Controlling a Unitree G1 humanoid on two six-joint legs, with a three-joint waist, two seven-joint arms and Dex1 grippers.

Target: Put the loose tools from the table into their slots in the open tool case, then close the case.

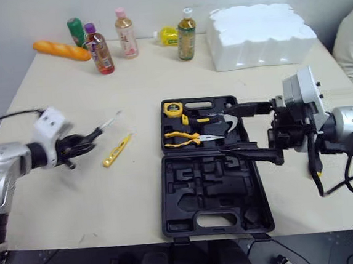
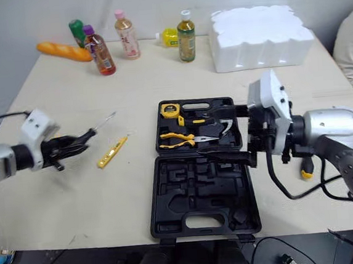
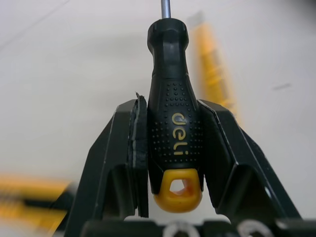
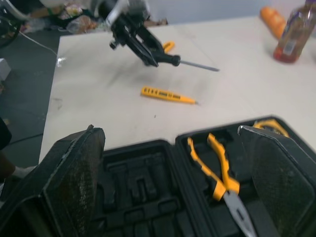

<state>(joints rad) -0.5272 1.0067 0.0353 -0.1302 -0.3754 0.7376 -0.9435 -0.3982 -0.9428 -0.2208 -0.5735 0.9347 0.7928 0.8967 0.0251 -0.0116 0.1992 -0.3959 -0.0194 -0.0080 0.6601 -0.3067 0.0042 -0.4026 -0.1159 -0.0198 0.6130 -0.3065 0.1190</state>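
The left gripper (image 1: 86, 140) is clamped on the handle of the black screwdriver (image 3: 174, 133); the left wrist view reads its "deli" lettering and yellow end cap, while the eye views place it well left of the open tool case (image 1: 172, 222). The right gripper (image 4: 168, 131) hangs over the case, 2 fingers spread wide, yellow-handled pliers (image 4: 217, 170) seated below
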